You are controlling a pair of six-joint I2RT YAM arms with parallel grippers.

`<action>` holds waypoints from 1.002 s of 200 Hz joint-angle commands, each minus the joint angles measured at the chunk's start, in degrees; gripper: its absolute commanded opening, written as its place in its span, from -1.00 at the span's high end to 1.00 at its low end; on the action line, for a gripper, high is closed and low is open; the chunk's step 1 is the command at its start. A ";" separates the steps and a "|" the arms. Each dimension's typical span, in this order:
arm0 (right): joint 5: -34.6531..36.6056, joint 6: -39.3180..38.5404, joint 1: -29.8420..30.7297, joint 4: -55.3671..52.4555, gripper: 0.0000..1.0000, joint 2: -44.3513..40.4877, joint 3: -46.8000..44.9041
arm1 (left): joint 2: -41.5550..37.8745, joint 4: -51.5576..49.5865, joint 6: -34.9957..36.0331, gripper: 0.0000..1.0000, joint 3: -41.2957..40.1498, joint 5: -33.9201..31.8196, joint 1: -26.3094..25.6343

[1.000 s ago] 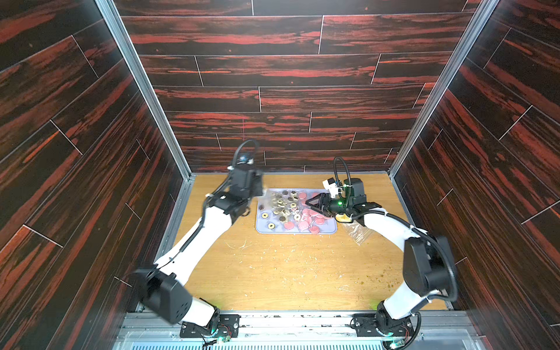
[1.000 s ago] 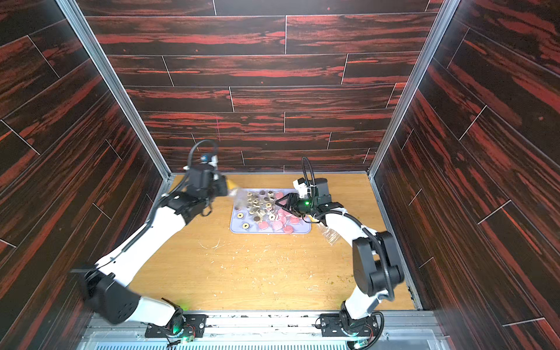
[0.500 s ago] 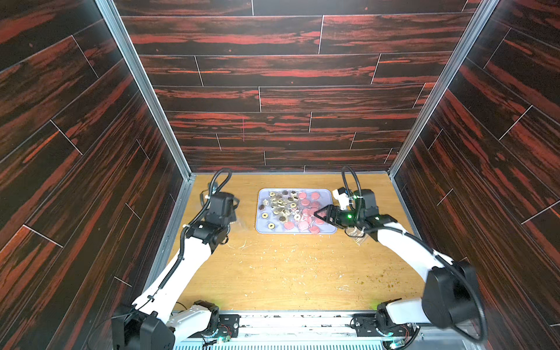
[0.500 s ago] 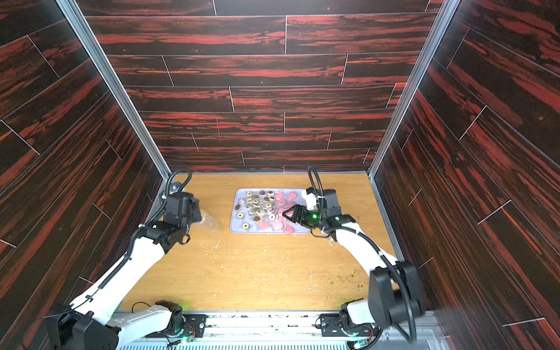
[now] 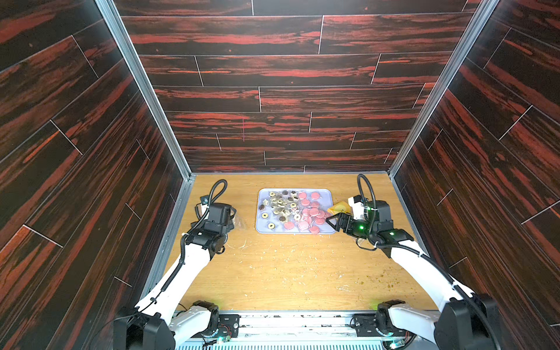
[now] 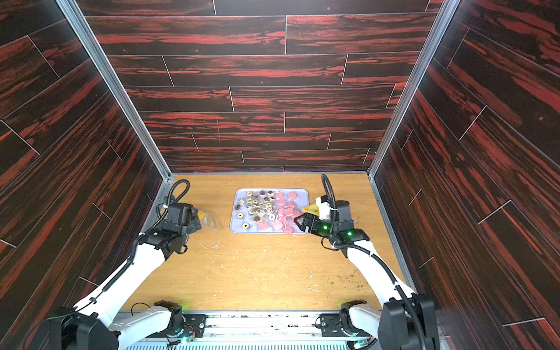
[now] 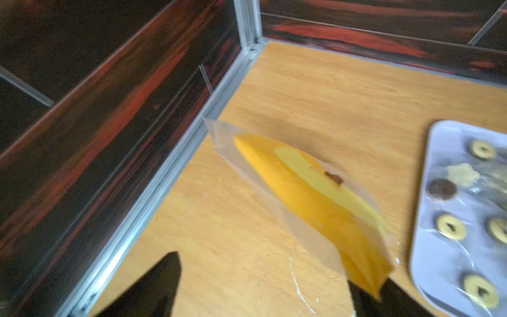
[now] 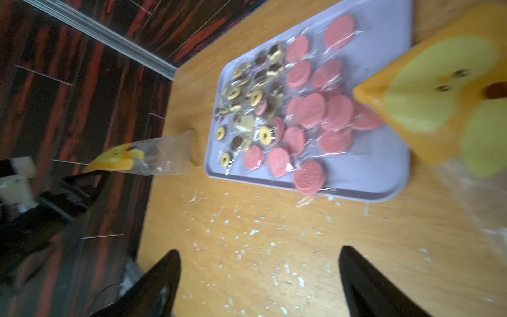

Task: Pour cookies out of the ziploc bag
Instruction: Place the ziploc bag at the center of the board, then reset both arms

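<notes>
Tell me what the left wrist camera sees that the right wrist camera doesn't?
Left wrist only: nothing of note. Right wrist only: the pink round cookies in clear wrappers, a second yellow-printed bag, the right hand, fingers open. Both: the left hand, black fingers spread, the lavender tray, cream ring-shaped cookies, the clear plastic bag with a yellow print.

Both top views are evenly bright and sharp, stretched toward the edges; both wrist views smear, worst on the bag [image 7: 301,197] ahead of the left gripper [image 7: 263,274].
</notes>
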 commanded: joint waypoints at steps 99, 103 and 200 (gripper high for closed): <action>24.54 -14.61 -13.89 17.77 -0.97 -13.34 -14.98 | -5.90 29.29 18.30 -1.00 -12.87 3.78 4.37; 25.35 -15.40 -13.94 19.31 -0.97 -12.68 -15.56 | -5.14 32.45 19.79 -1.00 -13.97 4.44 4.64; 34.79 -23.64 -16.22 68.45 -0.97 4.36 -32.56 | 21.21 76.77 21.39 -0.98 -27.21 13.72 11.43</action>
